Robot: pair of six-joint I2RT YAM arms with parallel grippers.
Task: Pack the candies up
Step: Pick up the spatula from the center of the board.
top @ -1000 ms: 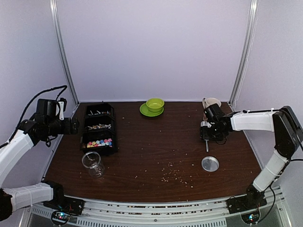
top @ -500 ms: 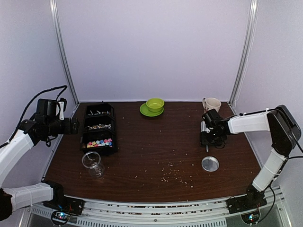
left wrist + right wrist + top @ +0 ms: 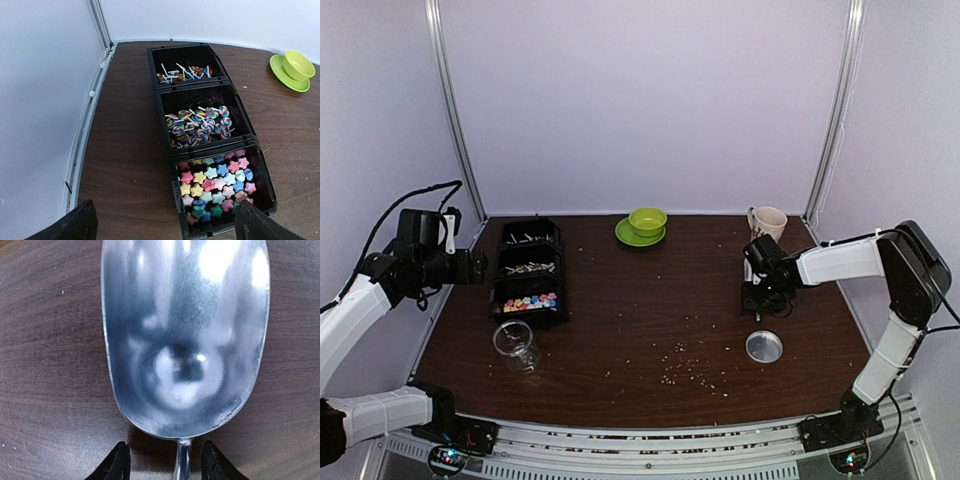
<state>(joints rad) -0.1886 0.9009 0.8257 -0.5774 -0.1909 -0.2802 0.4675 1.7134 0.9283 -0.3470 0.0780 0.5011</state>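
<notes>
Dozens of candies (image 3: 215,182) fill nearest bin

They lie in the near compartment of the black tray (image 3: 200,86), whose long axis runs away from the arms. Left gripper (image 3: 167,227) gapes, empty. Right gripper (image 3: 165,462) straddles the scoop (image 3: 185,330) handle, fingers not touching it.

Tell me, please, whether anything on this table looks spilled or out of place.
Yes: pale crumbs are scattered across the near middle of the table, like a spill. A metal lid lies far right of the jar. The candies sit in their bin.

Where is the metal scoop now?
In the top view, the metal scoop lies right of centre, under the right end effector, beyond the round metal lid.
</notes>
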